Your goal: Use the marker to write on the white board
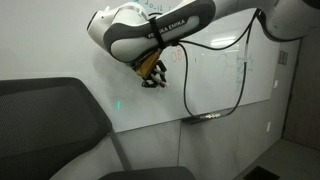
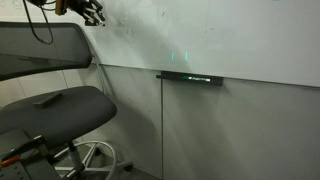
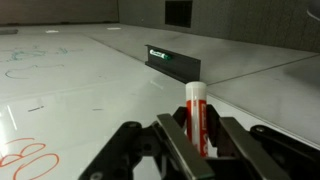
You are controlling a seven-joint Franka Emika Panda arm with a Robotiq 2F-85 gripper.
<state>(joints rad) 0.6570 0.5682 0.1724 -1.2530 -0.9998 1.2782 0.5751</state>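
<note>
Gripper [image 3: 198,135] is clamped on the marker [image 3: 194,105], lower end buried between the fingers [image 3: 175,140]. Only faint scribbles [image 3: 25,158] on the white board [image 3: 90,85].

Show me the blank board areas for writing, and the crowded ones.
Bare: the white board between the marker and the dark ledge piece. Crowded: orange scribbles beside the gripper, teal scribbles farther out.

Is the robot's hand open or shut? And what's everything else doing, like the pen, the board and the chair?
gripper: shut on the marker.
marker: held between the fingers, pointing toward the board.
white board: has faint orange and teal scribbles.
chair: has a small dark block on the seat.
</note>
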